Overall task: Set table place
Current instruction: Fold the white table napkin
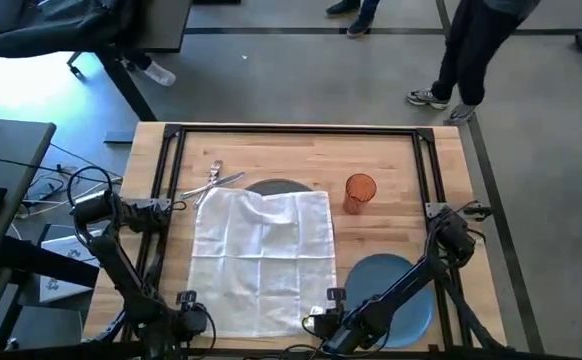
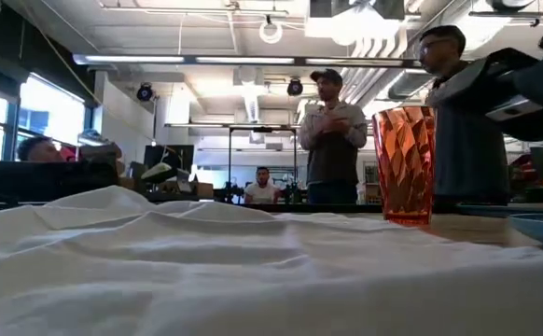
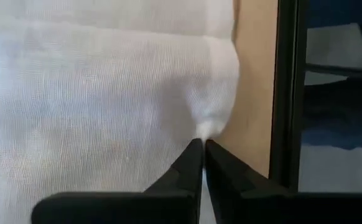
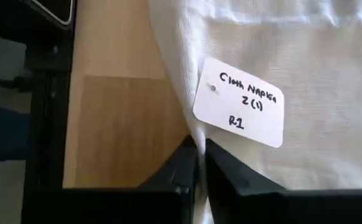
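The tabletop (image 1: 391,150) of light wooden planks, edged by a black frame, carried a large white cloth (image 1: 263,260) spread over its middle. The cloth covered most of a dark round placemat (image 1: 276,186). Metal cutlery (image 1: 216,184) lay beside it, an orange tumbler (image 1: 360,193) stood upright, and a blue plate (image 1: 391,280) lay nearby.

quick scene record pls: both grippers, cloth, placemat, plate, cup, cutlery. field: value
left gripper: shut on the near left corner of the white cloth napkin
right gripper: shut on the napkin's near right corner, beside its handwritten tag
napkin: spread over the middle of the wooden table, lightly creased
placemat: mostly covered by the napkin, only its far edge shows
blue plate: right of the napkin, partly under the right arm
orange cup: upright, beyond the plate
cutlery: past the napkin's far left corner
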Available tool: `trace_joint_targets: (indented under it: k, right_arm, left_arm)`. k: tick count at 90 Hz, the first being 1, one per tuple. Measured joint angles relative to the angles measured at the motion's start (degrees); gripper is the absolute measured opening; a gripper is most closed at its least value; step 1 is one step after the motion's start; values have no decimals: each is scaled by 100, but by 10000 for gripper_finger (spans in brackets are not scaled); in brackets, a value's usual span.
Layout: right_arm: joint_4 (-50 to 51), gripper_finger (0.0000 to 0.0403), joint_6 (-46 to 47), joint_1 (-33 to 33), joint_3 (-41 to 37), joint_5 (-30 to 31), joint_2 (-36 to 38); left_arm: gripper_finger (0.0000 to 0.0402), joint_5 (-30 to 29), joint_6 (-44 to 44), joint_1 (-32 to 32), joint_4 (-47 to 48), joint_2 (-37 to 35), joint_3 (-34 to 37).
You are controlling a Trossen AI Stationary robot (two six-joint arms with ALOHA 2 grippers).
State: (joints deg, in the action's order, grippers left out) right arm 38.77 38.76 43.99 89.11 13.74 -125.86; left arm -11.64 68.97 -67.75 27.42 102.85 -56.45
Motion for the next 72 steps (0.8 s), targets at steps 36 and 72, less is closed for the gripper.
trace_joint_targets:
  k: [36, 72]
  right_arm:
    - [2484, 0, 282, 188, 1975, 461, -35]
    - [2319, 0, 1078, 679, 2060, 599, -15]
  left_arm:
    - [0, -118, -22, -131, 1575, -165, -1355]
    - [0, -144, 282, -344, 1124, -138, -1442]
